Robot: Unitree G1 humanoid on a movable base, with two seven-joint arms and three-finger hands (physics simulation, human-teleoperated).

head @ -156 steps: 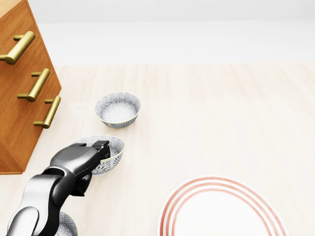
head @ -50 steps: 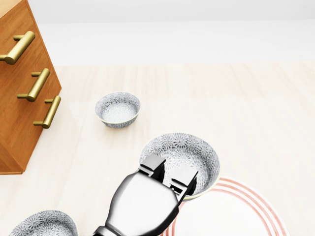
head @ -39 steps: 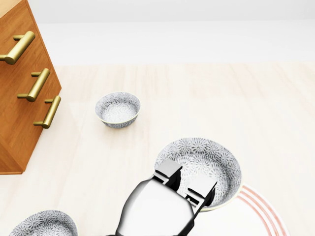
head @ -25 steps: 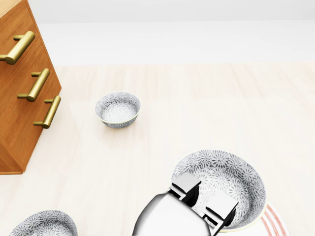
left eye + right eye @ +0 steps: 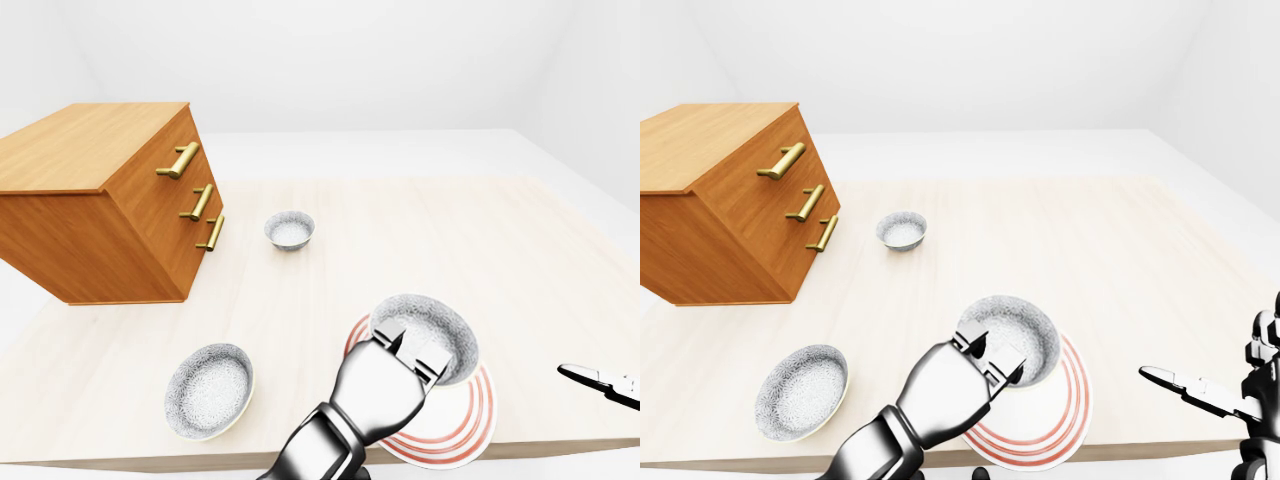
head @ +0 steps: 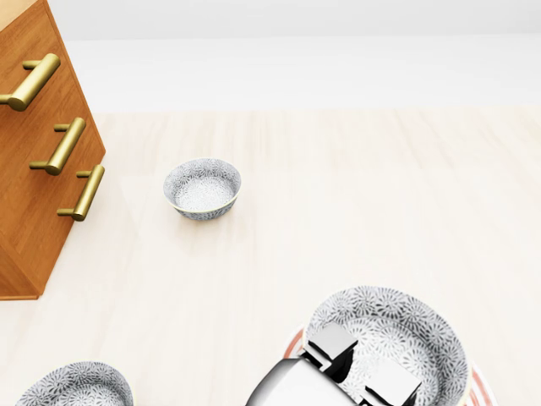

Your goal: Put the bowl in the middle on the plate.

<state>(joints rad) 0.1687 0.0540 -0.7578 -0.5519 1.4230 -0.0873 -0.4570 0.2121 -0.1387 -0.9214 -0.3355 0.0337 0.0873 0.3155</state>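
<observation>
My left hand (image 5: pixel 410 348) is shut on the near rim of a grey patterned bowl (image 5: pixel 432 322), two fingers hooked inside it. The bowl hangs slightly tilted over the upper left part of the white plate (image 5: pixel 478 412) with red rings. In the head view the bowl (image 6: pixel 406 334) covers most of the plate (image 6: pixel 292 342) at the bottom right. Whether the bowl touches the plate I cannot tell. My right hand (image 5: pixel 1200 390) hovers open at the right edge, apart from the plate.
A second patterned bowl (image 6: pixel 202 188) stands near the wooden dresser (image 5: pixel 110 200) with brass handles on the left. A third bowl (image 5: pixel 208 388) sits at the table's near left edge. The plate lies close to the table's near edge.
My left hand lifted the middle bowl from beside the dresser and carried it right and down in the view, over the plate. The other two bowls stayed put.
</observation>
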